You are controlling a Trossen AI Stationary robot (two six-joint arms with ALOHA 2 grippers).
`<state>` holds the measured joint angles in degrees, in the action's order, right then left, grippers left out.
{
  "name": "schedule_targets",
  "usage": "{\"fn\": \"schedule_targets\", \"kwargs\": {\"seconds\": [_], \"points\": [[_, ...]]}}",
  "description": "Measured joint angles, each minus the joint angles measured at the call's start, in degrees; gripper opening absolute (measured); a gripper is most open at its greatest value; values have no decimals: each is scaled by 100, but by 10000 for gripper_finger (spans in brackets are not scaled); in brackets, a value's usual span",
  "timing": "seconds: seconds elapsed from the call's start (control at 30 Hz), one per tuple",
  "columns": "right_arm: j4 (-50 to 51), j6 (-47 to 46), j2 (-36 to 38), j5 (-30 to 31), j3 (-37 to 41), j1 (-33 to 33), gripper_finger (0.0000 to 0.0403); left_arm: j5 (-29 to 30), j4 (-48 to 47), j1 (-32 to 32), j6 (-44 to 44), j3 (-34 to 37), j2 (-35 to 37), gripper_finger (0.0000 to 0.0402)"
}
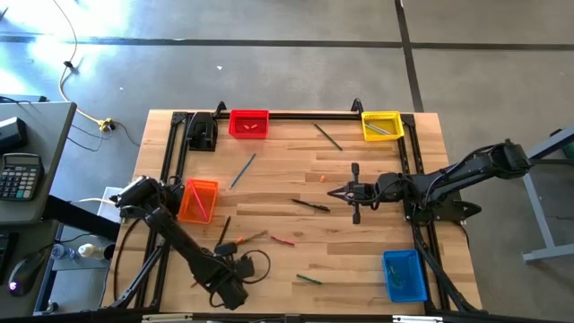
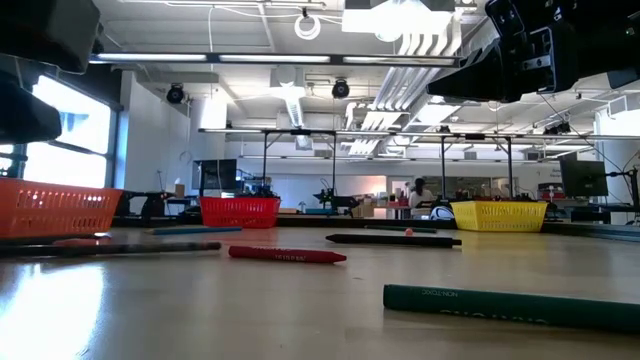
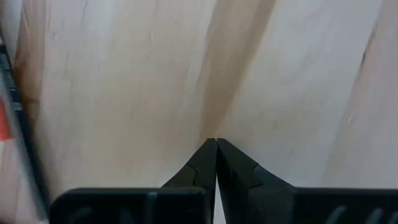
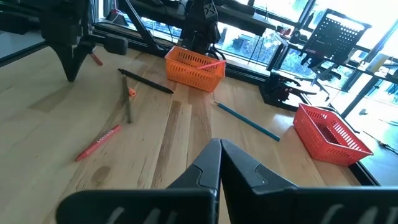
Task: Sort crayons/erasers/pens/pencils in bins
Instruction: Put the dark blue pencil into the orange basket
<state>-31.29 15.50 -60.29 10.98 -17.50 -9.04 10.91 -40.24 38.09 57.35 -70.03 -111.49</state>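
Both sets of jaws are fully closed with nothing between them. Your left gripper (image 3: 216,144) hangs just above bare wood near the table's (image 1: 359,269) front edge on the left side, fingers pressed tip to tip. Your right gripper (image 4: 220,144) is over the middle of the table, pointing toward the left side, also pinched together and empty.

Locate the bins as follows. The red bin (image 1: 248,124) and yellow bin (image 1: 382,126) sit along the far edge; the orange bin (image 1: 198,199) is at the left side; the blue bin (image 1: 404,274) is at the front right corner. The yellow bin holds thin sticks; the red bin contents are too small to identify.

Note the loose items still on the table. A blue pen (image 1: 242,170) lies between the red and orange bins. A black pen (image 1: 310,205) lies near the centre, just left of the right gripper. A red crayon (image 1: 283,240) and a green crayon (image 1: 309,279) lie toward the front. A small orange eraser (image 1: 323,178) sits near the centre. A grey pencil (image 1: 327,136) lies left of the yellow bin.
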Motion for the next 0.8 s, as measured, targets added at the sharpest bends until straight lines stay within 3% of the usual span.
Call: {"fn": "schedule_targets", "kwargs": {"seconds": [0.27,0.53,0.8], "points": [[-2,-1,0,2,0,-1,0,311,-811,-599,-1342,-713,-4,59],[36,0,0,1,0,0,0,298,-1401,-1624,-1921,-761,-4,125],[70,-2,0,1,0,0,0,-65,-1302,-2094,-2405,-761,-27,126]]}}
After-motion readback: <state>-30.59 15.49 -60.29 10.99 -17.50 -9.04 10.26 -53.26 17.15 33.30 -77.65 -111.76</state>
